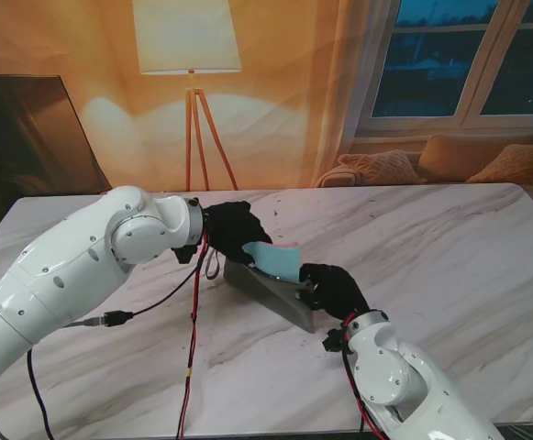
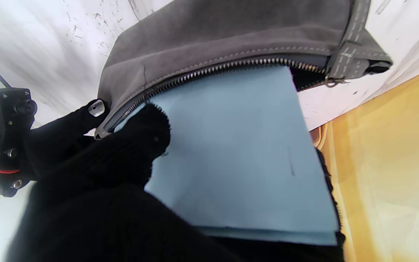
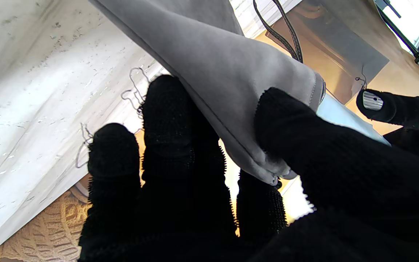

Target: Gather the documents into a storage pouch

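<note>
Left hand (image 1: 232,229) is gripping the blue document (image 1: 272,260), its leading edge entering the zipper mouth of the grey pouch (image 1: 268,290) on the marble table (image 1: 449,257); right hand (image 1: 333,286) is pinching the pouch's end. Risk: paper catching the zipper teeth (image 2: 209,71) and buckling.

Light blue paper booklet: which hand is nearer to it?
Left. The left hand grips the light blue paper booklet, feeding it into the grey suede zip pouch. The right hand pinches the pouch's near end, beside the booklet.
</note>
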